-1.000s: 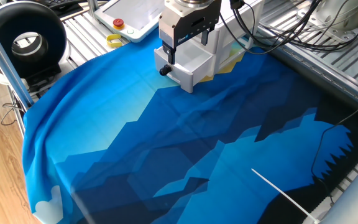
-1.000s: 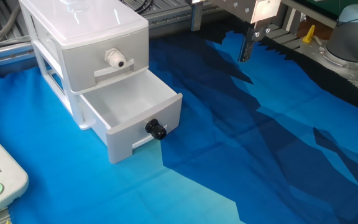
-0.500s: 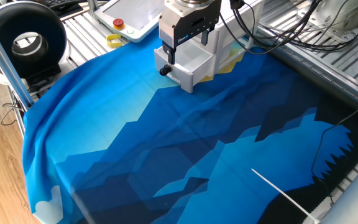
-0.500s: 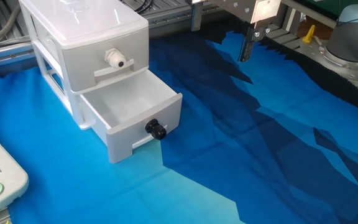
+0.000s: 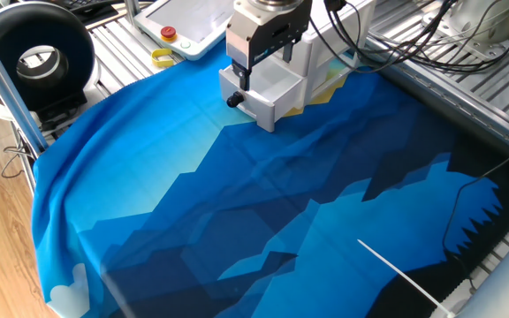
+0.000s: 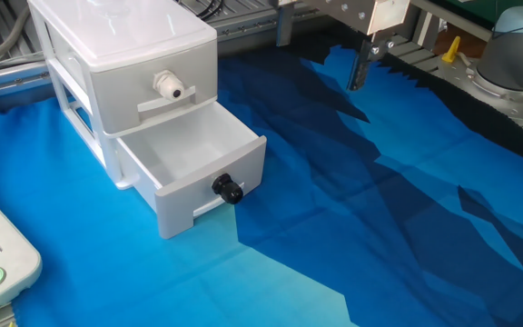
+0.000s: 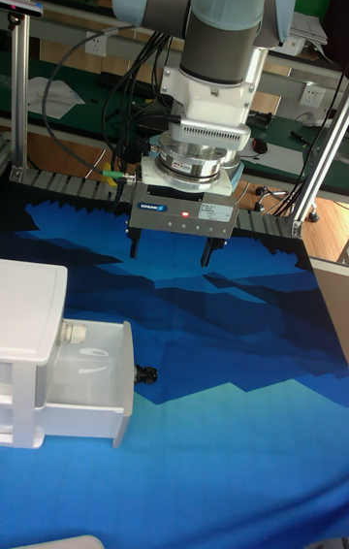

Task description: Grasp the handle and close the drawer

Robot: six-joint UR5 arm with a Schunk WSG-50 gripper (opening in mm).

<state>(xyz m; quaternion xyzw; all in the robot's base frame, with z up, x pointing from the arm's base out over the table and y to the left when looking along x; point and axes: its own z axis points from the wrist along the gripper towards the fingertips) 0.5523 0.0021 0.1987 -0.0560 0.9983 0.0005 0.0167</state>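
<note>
The white drawer [image 6: 193, 163] stands pulled out of the bottom of the white cabinet [image 6: 121, 41], empty inside. Its handle, a small black knob [image 6: 228, 189], sticks out of the front panel. In the tall fixed view, the drawer [image 7: 92, 384] and knob [image 7: 145, 375] sit at the lower left. My gripper [image 7: 171, 250] hangs above the blue cloth, higher up and to the right of the knob, open and holding nothing. In one fixed view the gripper [image 5: 268, 66] overlaps the drawer [image 5: 272, 93], with the knob [image 5: 233, 101] showing just below its left finger.
A closed upper drawer with a white knob [image 6: 169, 86] sits above the open one. A white pendant [image 5: 188, 22] with a red button, a yellow piece [image 5: 163, 58] and a black ring [image 5: 38, 53] lie beyond the blue cloth [image 5: 263, 212]. Cables [image 5: 405, 44] trail behind the arm.
The gripper has shifted only very slightly, staying open. The drawer and its knob have not moved.
</note>
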